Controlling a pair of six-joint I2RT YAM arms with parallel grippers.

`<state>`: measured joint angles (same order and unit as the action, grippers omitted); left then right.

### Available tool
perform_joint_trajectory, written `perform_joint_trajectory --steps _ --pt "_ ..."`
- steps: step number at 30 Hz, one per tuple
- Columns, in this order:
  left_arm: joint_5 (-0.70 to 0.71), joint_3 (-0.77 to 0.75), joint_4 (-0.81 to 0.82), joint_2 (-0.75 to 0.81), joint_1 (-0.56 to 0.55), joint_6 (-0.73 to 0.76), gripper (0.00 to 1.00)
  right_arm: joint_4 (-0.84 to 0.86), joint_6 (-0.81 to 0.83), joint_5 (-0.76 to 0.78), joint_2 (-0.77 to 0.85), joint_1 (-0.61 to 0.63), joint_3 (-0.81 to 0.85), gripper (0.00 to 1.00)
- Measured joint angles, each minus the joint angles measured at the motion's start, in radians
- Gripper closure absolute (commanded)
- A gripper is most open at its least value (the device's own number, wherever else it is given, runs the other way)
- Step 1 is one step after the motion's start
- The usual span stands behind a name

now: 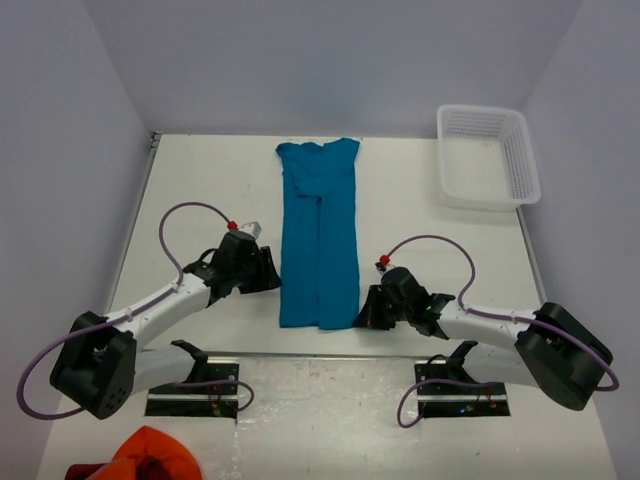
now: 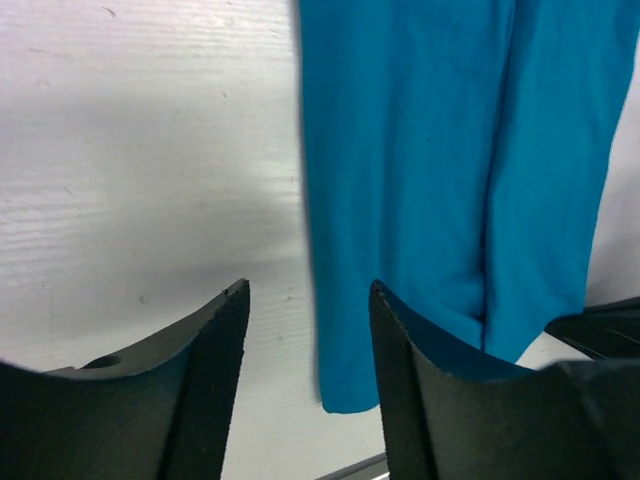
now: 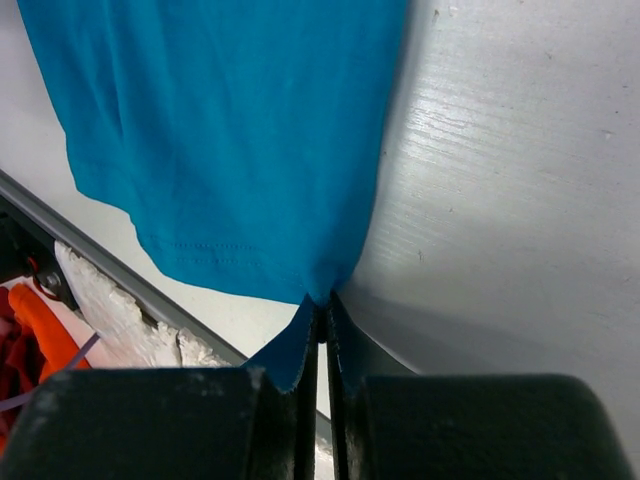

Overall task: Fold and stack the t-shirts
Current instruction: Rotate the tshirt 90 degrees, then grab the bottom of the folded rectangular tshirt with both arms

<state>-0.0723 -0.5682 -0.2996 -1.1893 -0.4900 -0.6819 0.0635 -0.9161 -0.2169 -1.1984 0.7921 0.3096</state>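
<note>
A teal-blue t-shirt [image 1: 318,235] lies on the white table, folded lengthwise into a long narrow strip, collar at the far end. My right gripper [image 1: 364,312] is shut on the shirt's near right hem corner [image 3: 325,290]; the cloth bunches at its tips. My left gripper [image 1: 270,270] is open just left of the shirt's left edge, low over the table. In the left wrist view the shirt's near left corner [image 2: 350,390] lies between and behind the fingers [image 2: 215,340].
A white plastic basket [image 1: 486,155] stands at the far right of the table. An orange-red bunched cloth [image 1: 155,455] lies off the table's near edge at the lower left. The table's near edge [image 1: 330,352] runs just below the shirt's hem.
</note>
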Motion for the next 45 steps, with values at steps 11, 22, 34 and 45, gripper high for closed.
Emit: perform_joint_trajectory --steps 11,22,34,45 --pt "-0.046 0.139 0.005 0.152 -0.048 -0.065 0.38 -0.001 0.0 0.001 -0.009 0.0 0.006 1.0" --pt "-0.069 0.208 0.053 0.162 -0.111 -0.13 0.43 -0.007 0.0 0.015 -0.004 0.0 0.008 1.0" --pt "-0.092 0.218 0.196 0.082 -0.238 -0.217 0.46 -0.051 0.002 0.042 0.031 0.001 0.008 1.0" --pt "-0.075 0.256 0.195 0.139 -0.284 -0.277 0.46 -0.056 0.004 0.046 0.042 0.001 0.008 1.0"
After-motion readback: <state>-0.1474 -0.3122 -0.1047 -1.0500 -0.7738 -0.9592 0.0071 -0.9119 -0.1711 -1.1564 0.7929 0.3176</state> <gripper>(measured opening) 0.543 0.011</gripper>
